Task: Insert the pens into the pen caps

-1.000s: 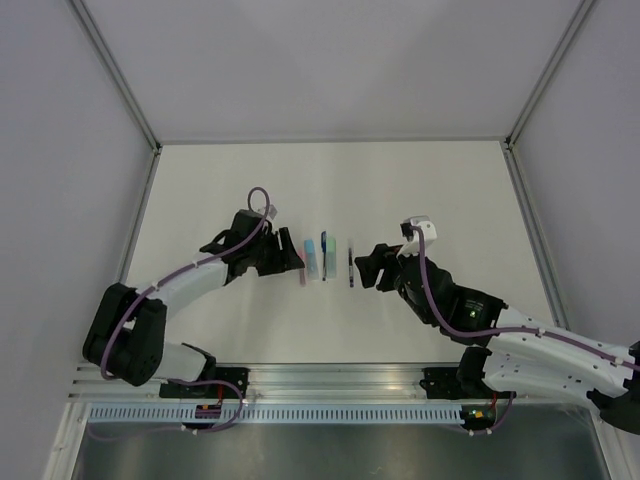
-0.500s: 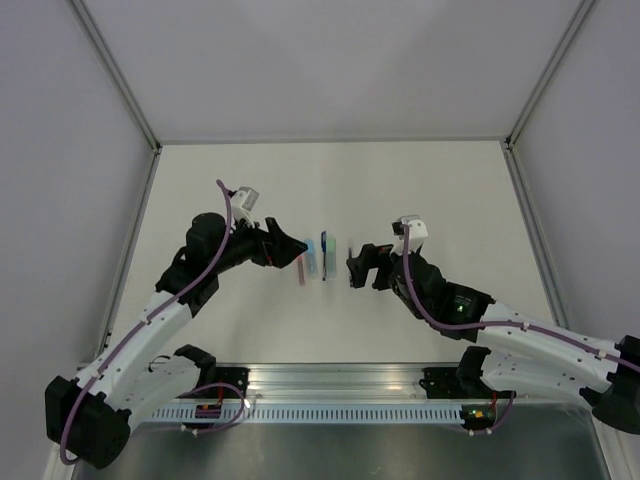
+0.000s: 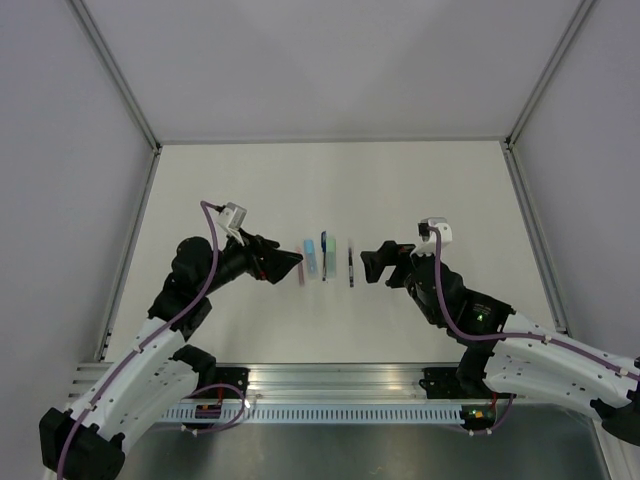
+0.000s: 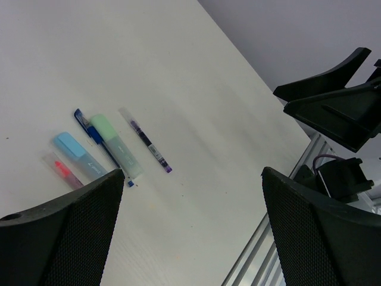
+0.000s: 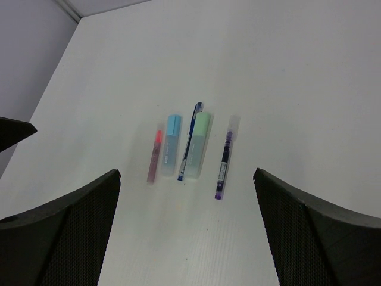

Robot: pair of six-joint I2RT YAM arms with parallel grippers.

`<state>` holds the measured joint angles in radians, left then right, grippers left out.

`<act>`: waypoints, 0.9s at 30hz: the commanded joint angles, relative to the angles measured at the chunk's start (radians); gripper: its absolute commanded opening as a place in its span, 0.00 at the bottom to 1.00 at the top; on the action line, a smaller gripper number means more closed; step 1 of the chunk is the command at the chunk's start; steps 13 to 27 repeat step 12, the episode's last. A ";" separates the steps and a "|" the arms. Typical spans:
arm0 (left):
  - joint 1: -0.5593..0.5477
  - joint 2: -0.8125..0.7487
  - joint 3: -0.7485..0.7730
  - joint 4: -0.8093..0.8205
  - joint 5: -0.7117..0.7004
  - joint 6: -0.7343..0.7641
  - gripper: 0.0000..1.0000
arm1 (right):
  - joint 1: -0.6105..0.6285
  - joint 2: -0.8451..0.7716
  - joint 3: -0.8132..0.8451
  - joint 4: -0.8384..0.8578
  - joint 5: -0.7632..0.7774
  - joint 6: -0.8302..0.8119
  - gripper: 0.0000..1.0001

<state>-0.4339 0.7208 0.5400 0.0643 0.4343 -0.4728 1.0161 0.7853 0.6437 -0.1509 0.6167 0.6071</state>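
The left gripper (image 3: 292, 263) and right gripper (image 3: 372, 262) hang spread wide and empty on either side of the mid-table row (pens (image 5: 225, 156) beside pen caps (image 5: 172, 143)), apparently laid parallel for easy picking.

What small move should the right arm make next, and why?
Probably lower the open, empty right gripper onto the thin dark purple pen: it lies nearest that gripper, flat and clear of the mint green plastic cap.

No lettering, label or number is legible anywhere.
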 commanded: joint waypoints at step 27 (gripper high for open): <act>0.000 -0.011 -0.006 0.061 0.043 0.037 1.00 | -0.005 -0.047 0.008 -0.009 0.084 0.002 0.98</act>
